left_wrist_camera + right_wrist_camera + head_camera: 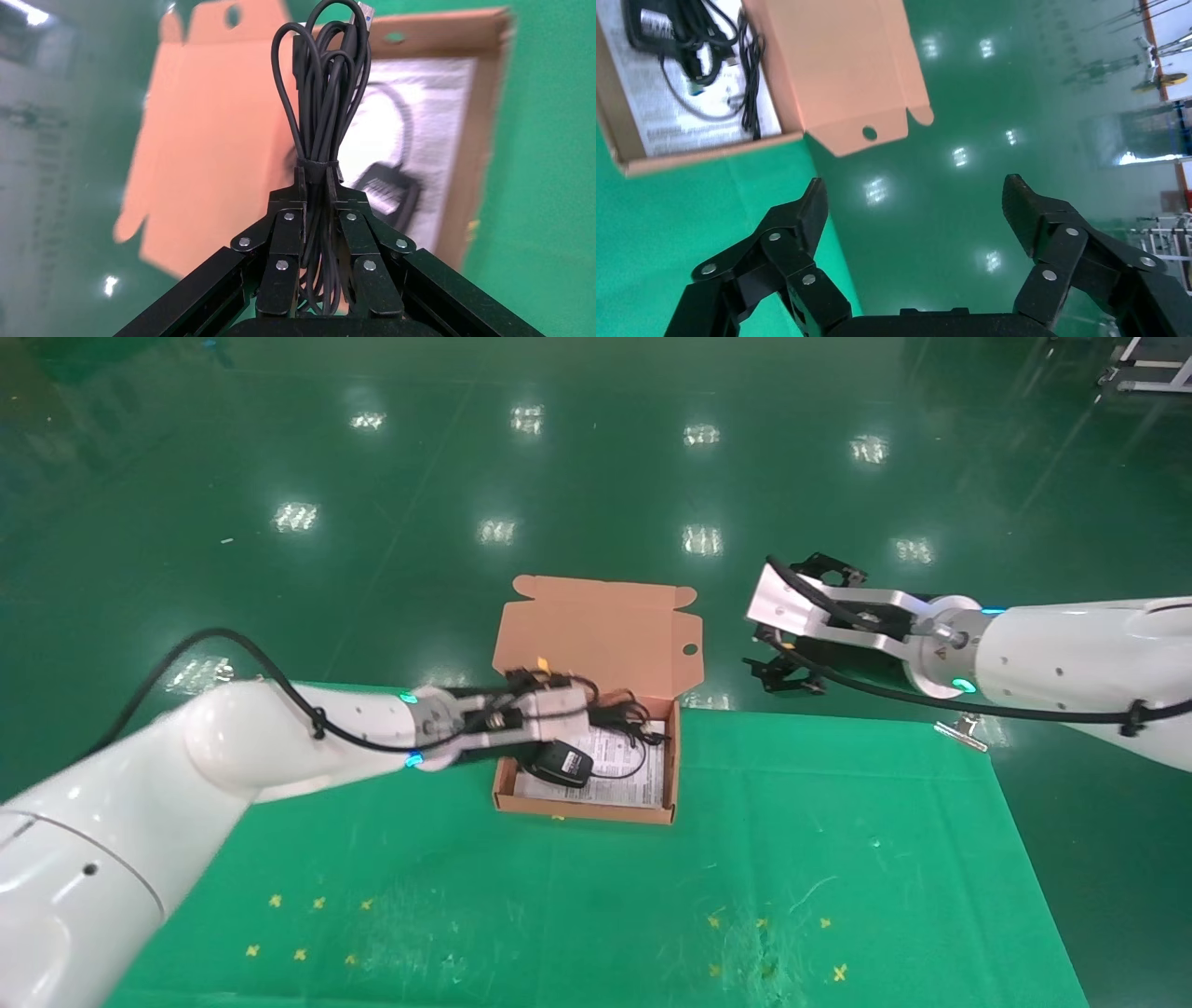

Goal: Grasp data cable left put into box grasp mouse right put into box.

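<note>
The box (582,810) stands open at the table's far middle, its lid (596,635) tilted back. The black mouse (559,761) lies inside on the white sheet, its thin cord (636,768) beside it. My left gripper (596,708) hovers over the box, shut on the data cable (629,714). In the left wrist view the jaws (318,184) pinch the bundled data cable (323,105) at its tie, above the mouse (386,189). My right gripper (792,654) is open and empty, raised beyond the table's far edge, right of the lid; its wrist view (912,203) shows only floor between the jaws.
The green cloth table (652,905) carries small yellow cross marks (307,929) near the front. A metal clamp (959,730) sits at the far right edge. Shiny green floor lies beyond. The right wrist view shows the box wall (701,153) and the holed lid (835,63).
</note>
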Available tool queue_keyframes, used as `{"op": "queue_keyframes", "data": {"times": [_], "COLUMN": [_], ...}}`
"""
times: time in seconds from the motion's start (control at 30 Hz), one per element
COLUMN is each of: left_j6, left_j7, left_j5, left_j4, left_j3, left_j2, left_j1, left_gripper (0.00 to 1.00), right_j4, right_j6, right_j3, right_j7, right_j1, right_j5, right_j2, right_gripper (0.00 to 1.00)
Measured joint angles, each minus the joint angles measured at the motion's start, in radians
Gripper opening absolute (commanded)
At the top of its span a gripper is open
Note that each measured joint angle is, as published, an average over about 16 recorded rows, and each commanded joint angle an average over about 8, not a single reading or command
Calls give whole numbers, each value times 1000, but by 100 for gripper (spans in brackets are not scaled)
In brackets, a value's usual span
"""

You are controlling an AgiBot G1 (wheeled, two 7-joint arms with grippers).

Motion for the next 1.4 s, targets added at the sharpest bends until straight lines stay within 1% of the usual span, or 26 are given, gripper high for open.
{"op": "queue_keyframes", "data": {"times": [0.07, 0.2, 0.33, 0.77, 1.13, 1.27, 1.4], "left_j6": [1, 4, 4, 5, -42, -49, -31], "left_j7": [36, 84, 109, 103, 59, 37, 16], "left_j5": [-27, -68, -88, -90, -111, -131, -162], "left_j4": [-1, -3, -4, -19, -57, -74, -97], "left_j3": [13, 34, 48, 46, 18, -5, -31], "left_j2": [3, 6, 8, -5, -41, -60, -85], "left_j1": [5, 13, 15, 11, -46, -61, -54], "left_gripper": [0, 50, 100, 100, 100, 100, 100], "right_j4": [22, 51, 64, 61, 87, 106, 123], "right_j6": [-8, -22, -31, -28, -16, -29, -60], "right_j3": [-2, -4, -6, -3, 17, 38, 73], "right_j7": [20, 49, 66, 64, 31, 8, -19], "right_j1": [4, 11, 14, 20, 81, 92, 78], "right_j5": [-19, -49, -65, -66, -100, -96, -65], "right_j2": [13, 27, 32, 30, 45, 56, 70], "right_gripper": [100, 100, 100, 100, 100, 100, 100]}}
